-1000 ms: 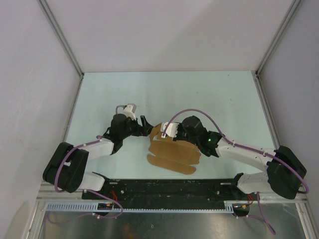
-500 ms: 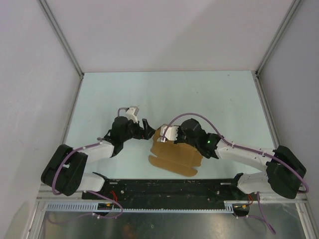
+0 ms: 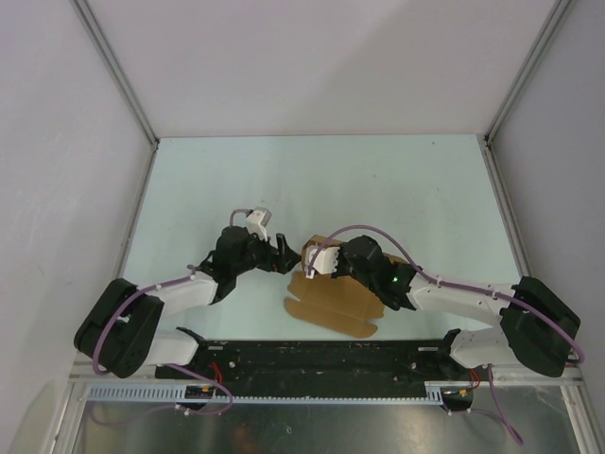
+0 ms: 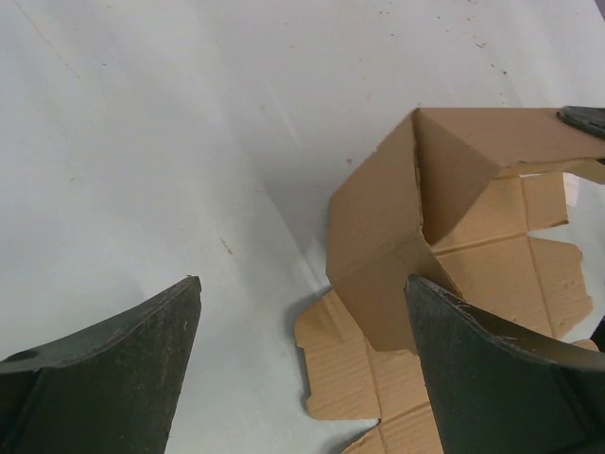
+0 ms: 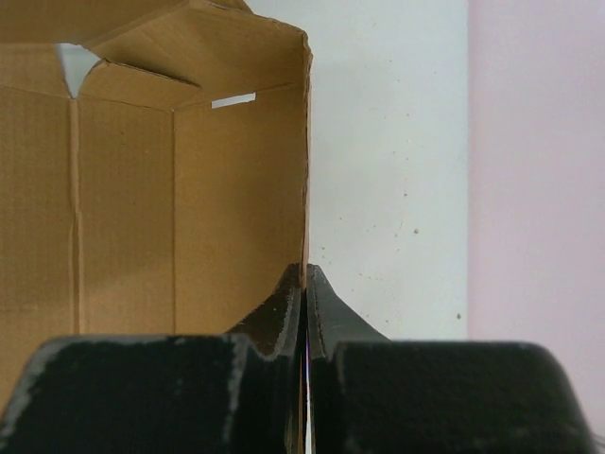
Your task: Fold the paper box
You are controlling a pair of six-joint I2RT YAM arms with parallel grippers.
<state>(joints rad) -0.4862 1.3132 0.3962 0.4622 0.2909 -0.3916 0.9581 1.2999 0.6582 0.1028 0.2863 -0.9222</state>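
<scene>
The paper box [image 3: 333,301] is a brown cardboard sheet lying near the table's front middle, with its far panels folded up. In the left wrist view those raised panels form a corner of the paper box [image 4: 397,218] over flat tabbed flaps. My left gripper [image 3: 281,253] is open just left of the raised part, and the left gripper [image 4: 301,280] holds nothing between its dark fingers [image 4: 123,364]. My right gripper [image 3: 314,262] is shut on the paper box. Seen from its wrist, the right gripper [image 5: 305,271] pinches the edge of an upright panel of the paper box [image 5: 142,189].
Pale green table [image 3: 378,180] bounded by white walls, with metal posts at the back corners [image 3: 154,142]. A black rail [image 3: 312,355] runs along the front edge between the two arm bases.
The left gripper has moved right, closer to the raised panels. The right gripper, still pinching the panel, has shifted slightly and the panel stands more upright.
</scene>
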